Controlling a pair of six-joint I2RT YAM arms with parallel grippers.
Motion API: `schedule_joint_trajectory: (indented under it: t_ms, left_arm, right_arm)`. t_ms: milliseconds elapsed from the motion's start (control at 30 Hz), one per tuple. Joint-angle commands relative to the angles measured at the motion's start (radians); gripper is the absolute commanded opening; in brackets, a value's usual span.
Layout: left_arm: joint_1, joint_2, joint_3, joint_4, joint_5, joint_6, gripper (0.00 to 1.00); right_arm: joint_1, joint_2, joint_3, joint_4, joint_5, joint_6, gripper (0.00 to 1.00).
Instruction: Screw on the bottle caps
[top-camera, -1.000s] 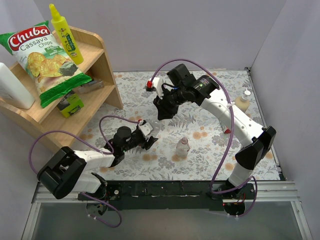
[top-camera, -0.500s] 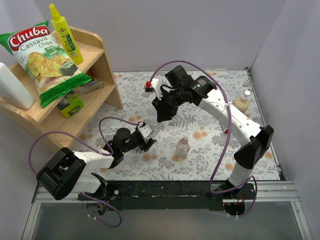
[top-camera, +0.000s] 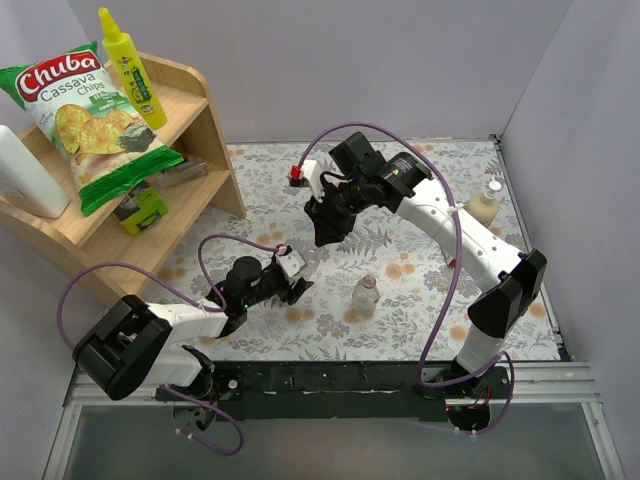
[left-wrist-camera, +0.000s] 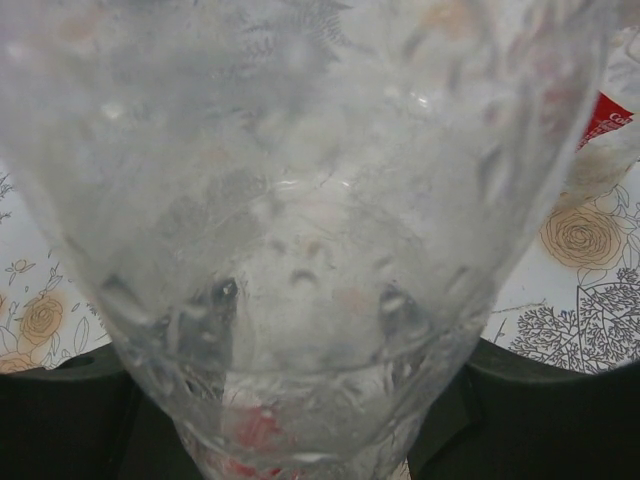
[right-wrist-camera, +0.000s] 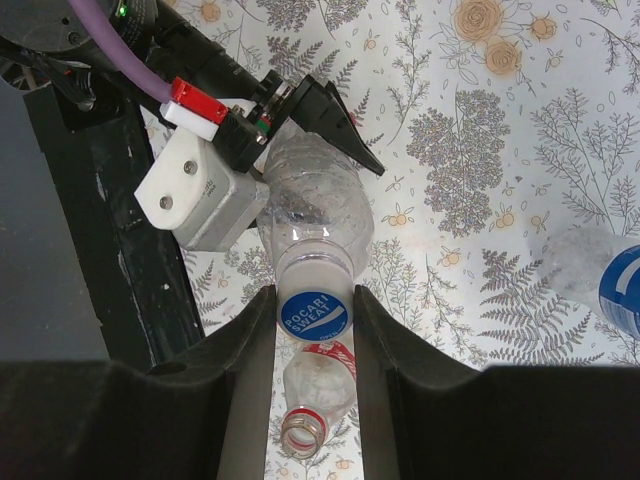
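While 1 arm holds the bottle, the other grips the cap

Because a cap can be screwed only onto a bottle that does not turn, the left gripper (top-camera: 292, 277) is clamped on the body of a clear bottle (right-wrist-camera: 315, 205) and points its neck toward the right arm. The right gripper (right-wrist-camera: 314, 300) is above it. Its 2 fingers (right-wrist-camera: 250, 340) pinch the blue cap (right-wrist-camera: 315, 316), which sits on the mouth of this bottle. I judge that twisting is the step in hand. How far the cap is threaded I cannot tell. Beyond the fingers is a 2nd bottle (right-wrist-camera: 318, 385) with a red label and an open mouth, so it needs a cap. Another clear bottle with a blue label (right-wrist-camera: 622, 290) shows at the right edge, apart from both.
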Motion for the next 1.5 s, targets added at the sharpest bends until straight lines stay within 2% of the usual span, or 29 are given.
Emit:
schedule_joint_trajectory:
  t_ms: [0, 133, 300, 400, 633, 800, 900, 933, 1100, 1167, 1267, 1300, 1433, 1467]
  left_arm:
    - [-0.001, -0.069, 0.027, 0.21, 0.025, -0.049, 0.0]
    - [-0.001, -0.069, 0.012, 0.178, 0.027, -0.061, 0.0]
    - [-0.001, -0.064, -0.003, 0.16, 0.028, -0.089, 0.0]
    - [-0.001, -0.06, -0.012, 0.158, 0.036, -0.089, 0.0]
    - [-0.001, -0.06, -0.025, 0.144, 0.036, -0.092, 0.0]
    - [-0.001, -0.063, -0.037, 0.134, 0.04, -0.102, 0.0]
    - [0.001, -0.06, -0.042, 0.127, 0.045, -0.113, 0.0]
    - [0.001, -0.06, -0.042, 0.123, 0.044, -0.119, 0.0]
    - [0.016, -0.067, -0.032, 0.089, 0.135, -0.164, 0.0]
    - [0.021, -0.069, -0.025, 0.049, 0.175, -0.188, 0.0]
    - [0.022, -0.078, -0.011, 0.0, 0.26, -0.187, 0.0]
    - [0.022, -0.08, 0.0, -0.014, 0.275, -0.178, 0.0]
    - [0.025, -0.092, 0.041, -0.182, 0.385, -0.078, 0.0]
    - [0.025, -0.092, 0.052, -0.222, 0.404, -0.008, 0.0]
  right_arm:
    - [0.023, 0.04, -0.012, -0.094, 0.015, -0.016, 0.08]
    - [0.024, 0.04, 0.029, -0.094, 0.046, -0.036, 0.2]
    - [0.026, 0.049, 0.077, -0.092, 0.087, -0.043, 0.24]
    - [0.029, 0.047, 0.072, -0.094, 0.084, -0.046, 0.3]
    - [0.035, 0.043, 0.084, -0.1, 0.086, -0.046, 0.54]
    - [0.037, 0.046, 0.103, -0.105, 0.077, -0.049, 0.62]
    - [0.037, 0.043, 0.11, -0.114, 0.044, -0.065, 0.76]
    - [0.037, 0.04, 0.11, -0.12, 0.04, -0.072, 0.88]
    - [0.026, -0.035, 0.022, -0.126, 0.012, -0.164, 0.91]
    - [0.023, -0.117, -0.034, -0.064, -0.031, -0.203, 0.91]
    - [0.021, -0.25, -0.199, 0.091, -0.005, -0.273, 0.92]
    - [0.02, -0.272, -0.245, 0.107, -0.009, -0.302, 0.92]
    - [0.02, -0.322, -0.25, 0.099, -0.057, -0.477, 0.9]
    - [0.021, -0.325, -0.249, 0.08, -0.087, -0.509, 0.88]
